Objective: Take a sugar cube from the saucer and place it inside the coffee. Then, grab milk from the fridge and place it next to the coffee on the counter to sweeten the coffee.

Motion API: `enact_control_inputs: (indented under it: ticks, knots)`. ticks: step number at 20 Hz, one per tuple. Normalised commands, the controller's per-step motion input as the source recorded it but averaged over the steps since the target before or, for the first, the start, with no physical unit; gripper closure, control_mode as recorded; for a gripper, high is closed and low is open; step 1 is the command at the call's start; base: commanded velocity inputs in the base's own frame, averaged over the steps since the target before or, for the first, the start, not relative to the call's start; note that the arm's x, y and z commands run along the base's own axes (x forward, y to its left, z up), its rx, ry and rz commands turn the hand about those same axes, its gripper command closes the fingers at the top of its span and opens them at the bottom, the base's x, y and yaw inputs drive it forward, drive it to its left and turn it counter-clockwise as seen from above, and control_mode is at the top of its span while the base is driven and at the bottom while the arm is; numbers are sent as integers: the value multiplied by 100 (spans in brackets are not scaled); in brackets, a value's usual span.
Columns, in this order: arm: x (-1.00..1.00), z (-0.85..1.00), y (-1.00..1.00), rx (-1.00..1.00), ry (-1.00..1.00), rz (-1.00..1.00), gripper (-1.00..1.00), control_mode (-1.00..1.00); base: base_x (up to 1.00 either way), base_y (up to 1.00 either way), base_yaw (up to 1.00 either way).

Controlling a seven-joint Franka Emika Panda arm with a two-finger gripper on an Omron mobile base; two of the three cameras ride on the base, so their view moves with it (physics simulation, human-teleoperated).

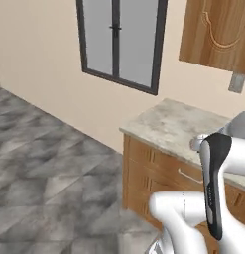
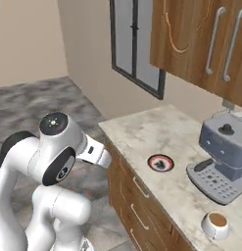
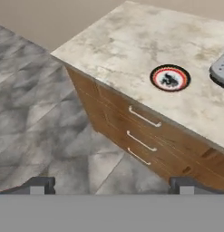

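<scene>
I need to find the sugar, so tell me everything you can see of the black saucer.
The saucer is a small round black dish with a red-orange rim, lying flat on the marbled counter near its front edge, left of the coffee machine. Pale and dark specks sit in its middle; a sugar cube cannot be made out. Nothing else touches it.

The glossy white robot arm (image 2: 24,196) fills the lower left of the right base view as thick rounded tubular links. Its big round joint housing carries a black circular cap (image 2: 54,123) on top, marked with small pale dots, and a black oval panel (image 2: 59,169) on its side. A short white link with a small dark slot runs off to the right. At the lower right of the left base view, a tall black strip (image 1: 213,183) runs down a white link.
</scene>
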Motion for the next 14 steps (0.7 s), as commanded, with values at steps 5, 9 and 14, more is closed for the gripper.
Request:
enact_control_inputs:
  ticks: [5, 9, 14]
  knots:
    - [0, 0, 0, 0, 0, 0, -100, 100, -4, 15, 98]
    - [0, 0, 0, 0, 0, 0, -100, 100, 0, 10, 96]
    - [0, 0, 0, 0, 0, 0, -100, 100, -4, 13, 90]
